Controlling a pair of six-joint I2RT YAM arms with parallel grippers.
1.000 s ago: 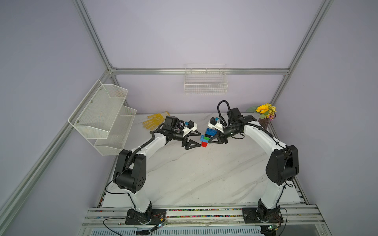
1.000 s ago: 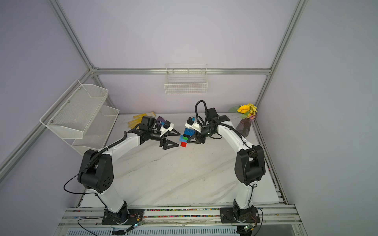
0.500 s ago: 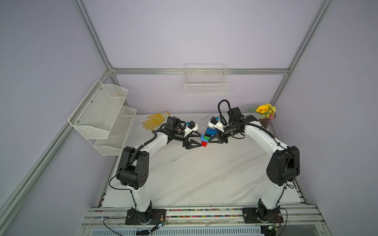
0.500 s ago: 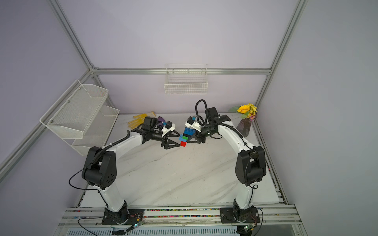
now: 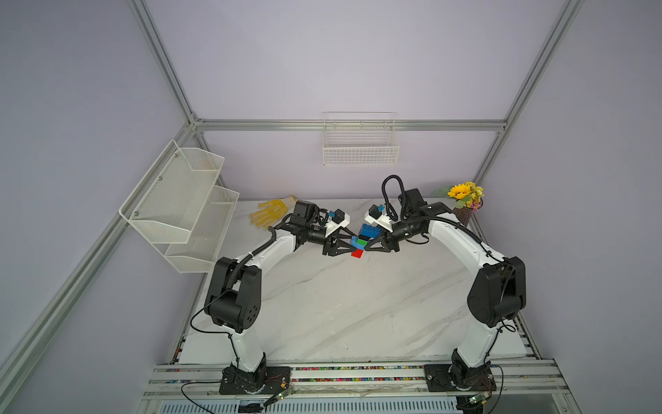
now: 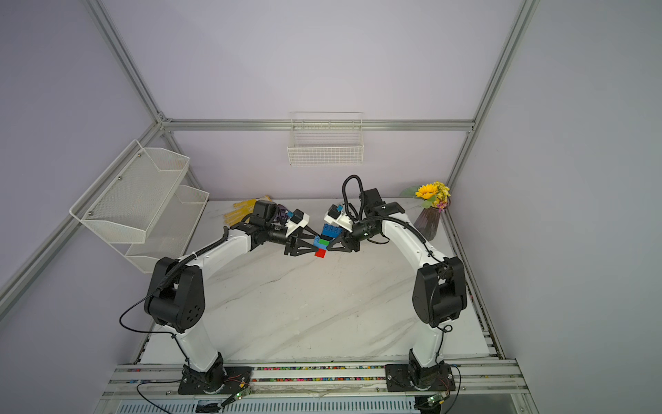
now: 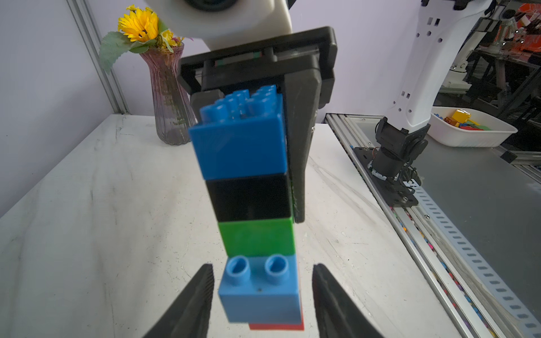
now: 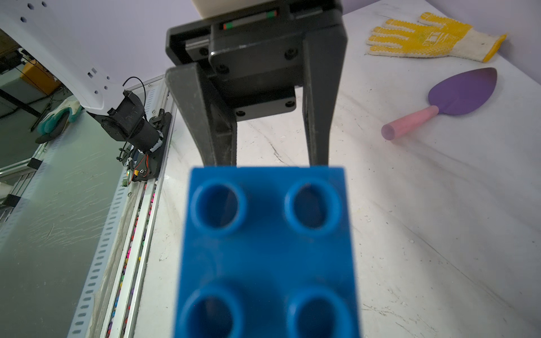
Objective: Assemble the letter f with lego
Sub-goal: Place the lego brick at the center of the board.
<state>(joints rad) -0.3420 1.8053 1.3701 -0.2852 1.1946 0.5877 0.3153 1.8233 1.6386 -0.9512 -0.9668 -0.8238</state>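
Note:
The lego is joined into one stack, the letter f [image 5: 361, 241] [image 6: 324, 241], held above the table's back middle. From the top it runs dark blue bar [image 7: 240, 149], black [image 7: 251, 199], green [image 7: 257, 237], lighter blue bar [image 7: 259, 295], red [image 7: 275, 326]. My right gripper [image 5: 369, 244] is shut on the stack's upper part; one of its fingers [image 7: 301, 140] lies flat against the black and dark blue bricks. My left gripper [image 7: 262, 267] faces it, open, one jaw on each side of the lighter blue bar with a small gap on both sides. The dark blue bar [image 8: 269, 251] hides the right jaws in the right wrist view.
A yellow glove [image 8: 433, 38] and a purple trowel [image 8: 456, 93] lie at the back left of the table. A sunflower vase [image 5: 465, 204] stands at the back right. A mesh shelf [image 5: 179, 204] hangs on the left, a wire basket [image 5: 360, 147] on the back wall.
The left gripper has moved in towards the stack and its jaws have narrowed around the lighter blue bar. The right arm and the stack have stayed still.

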